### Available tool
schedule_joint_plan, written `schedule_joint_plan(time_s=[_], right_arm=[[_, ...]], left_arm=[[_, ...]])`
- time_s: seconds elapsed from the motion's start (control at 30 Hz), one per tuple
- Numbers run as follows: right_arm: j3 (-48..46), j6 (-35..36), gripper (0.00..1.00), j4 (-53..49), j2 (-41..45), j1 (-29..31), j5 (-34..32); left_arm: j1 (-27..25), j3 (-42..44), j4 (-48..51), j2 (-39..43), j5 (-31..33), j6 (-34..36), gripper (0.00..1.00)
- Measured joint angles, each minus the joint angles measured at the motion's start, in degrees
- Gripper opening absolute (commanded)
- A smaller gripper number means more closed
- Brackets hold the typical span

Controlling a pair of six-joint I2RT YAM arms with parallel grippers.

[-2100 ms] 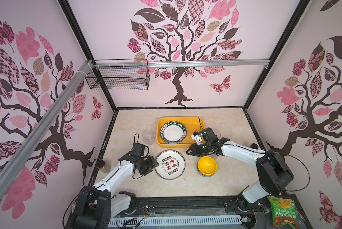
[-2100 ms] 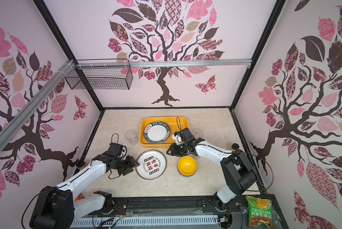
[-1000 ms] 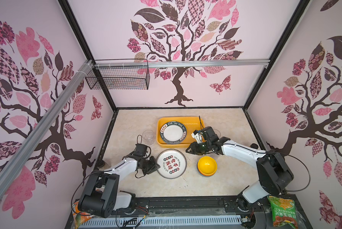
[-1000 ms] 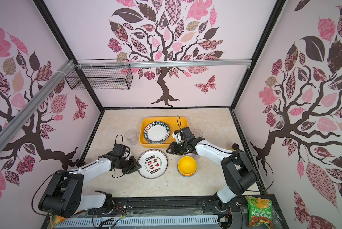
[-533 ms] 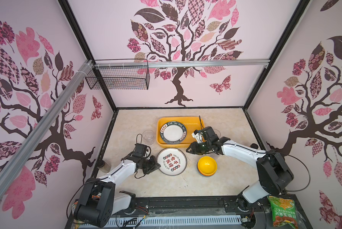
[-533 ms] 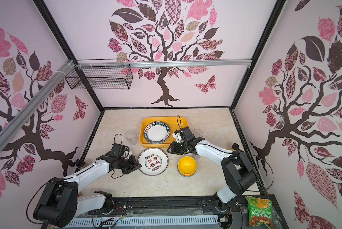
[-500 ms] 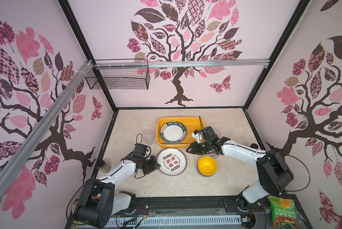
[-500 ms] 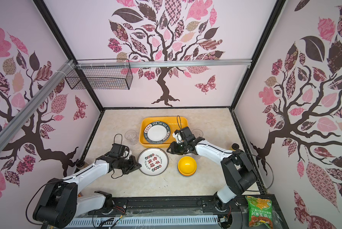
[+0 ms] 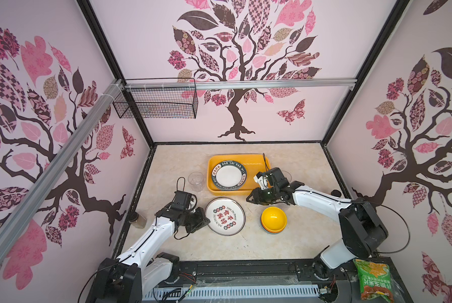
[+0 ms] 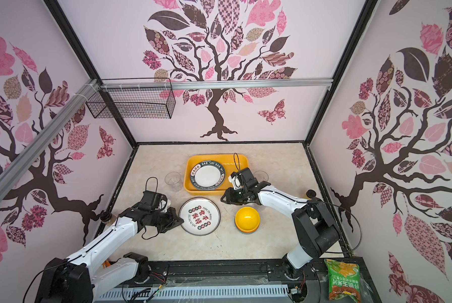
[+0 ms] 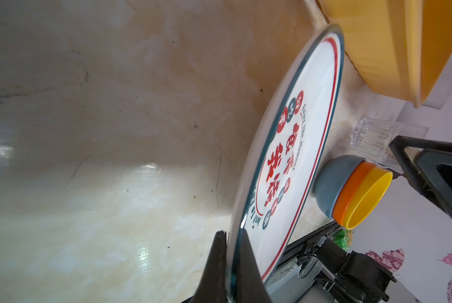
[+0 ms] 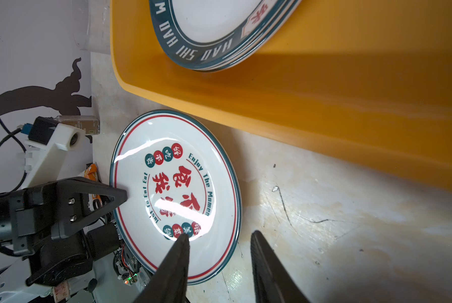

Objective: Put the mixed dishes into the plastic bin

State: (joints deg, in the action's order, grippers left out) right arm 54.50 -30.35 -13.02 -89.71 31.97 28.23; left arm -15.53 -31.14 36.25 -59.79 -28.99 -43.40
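Note:
A white plate (image 9: 225,216) with red characters lies on the table just in front of the yellow plastic bin (image 9: 256,162). My left gripper (image 9: 206,223) is shut on the plate's left rim, and in the left wrist view its fingers (image 11: 242,262) pinch the edge of the plate (image 11: 293,168). My right gripper (image 9: 248,199) hovers open over the table by the bin's front right corner, right of the plate (image 12: 175,189), holding nothing. Stacked plates (image 9: 229,175) rest inside the bin. Nested bowls (image 9: 273,219), yellow on top, sit right of the plate.
One clear tumbler (image 9: 195,181) stands left of the bin and another tumbler (image 9: 286,175) stands behind the right arm. An amber bottle (image 9: 138,221) is by the left wall. A wire basket (image 9: 156,103) hangs high at the back left. A snack bag (image 9: 373,282) lies at the front right.
My left gripper's jaws have closed onto the plate's rim. The plate has barely shifted, and the right arm has stayed where it was.

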Motion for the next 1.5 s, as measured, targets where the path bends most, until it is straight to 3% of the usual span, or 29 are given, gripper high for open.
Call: schedule_joint_plan(time_s=[0.43,0.9,1.17,1.43,1.5], right_arm=[[1.8,0.0,0.42,-1.9,2.0,0.0,-1.0],[2.8,-2.2,0.4,-0.1,4.7,0.0,2.1],[3.0,-3.7,0.25,2.1,4.7,0.0,4.5],[5.2,-5.0,0.02,3.2,4.7,-0.5,6.1],[5.6,-5.3,0.0,3.4,4.7,-0.7,6.1]], left_arm=[[0.0,-3.1,3.1,9.9,-4.2,-1.1,0.0],[0.4,-5.5,-2.8,10.3,-5.5,-5.8,0.0],[0.4,-5.5,-7.1,9.2,-6.4,-8.6,0.0],[0.9,-5.5,-8.9,8.3,-7.0,-10.7,0.0],[1.1,-5.5,-9.9,8.3,-7.2,-11.0,0.06]])
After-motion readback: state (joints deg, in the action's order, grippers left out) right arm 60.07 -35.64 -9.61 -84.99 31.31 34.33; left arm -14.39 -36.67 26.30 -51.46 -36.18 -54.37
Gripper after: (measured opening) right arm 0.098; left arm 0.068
